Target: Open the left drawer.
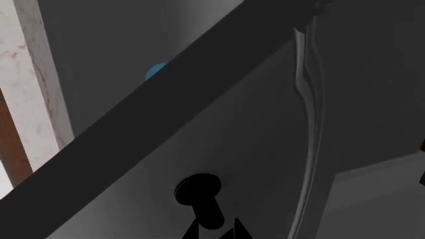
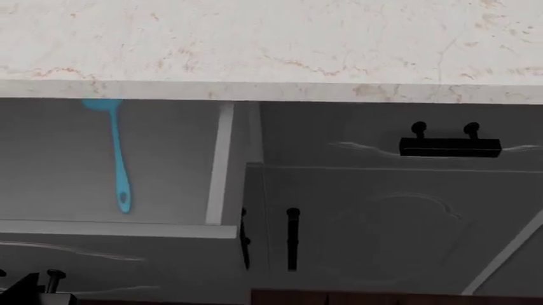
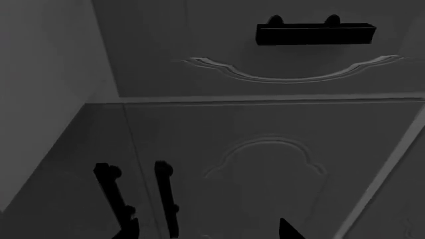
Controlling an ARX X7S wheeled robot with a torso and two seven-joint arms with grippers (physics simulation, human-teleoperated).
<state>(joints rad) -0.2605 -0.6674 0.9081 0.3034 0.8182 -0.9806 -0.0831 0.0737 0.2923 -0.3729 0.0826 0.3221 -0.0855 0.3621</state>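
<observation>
**Left drawer pulled out under the table**

From the head camera I see the marble table [image 2: 271, 44] across the top, its edge overhanging the dark-grey cabinet fronts. Below it the left drawer [image 2: 110, 230] stands pulled out, pale grey inside, with a blue spoon [image 2: 119, 165] lying in it. Its carved front is nearest me, and my left end effector [image 1: 214, 233] sits right at the drawer's handle [image 1: 199, 196]; only two dark tips show on the left wrist camera, so I cannot tell whether they are spread or pinching. To the right, the matching drawer front [image 2: 398, 136] is closed, its bar handle [image 2: 449, 146] untouched. My right end effector [image 3: 206, 231] faces the cabinet doors [image 3: 265, 169] below that front, near their vertical handles [image 3: 166, 199]; its tips sit wide apart, holding nothing.
</observation>
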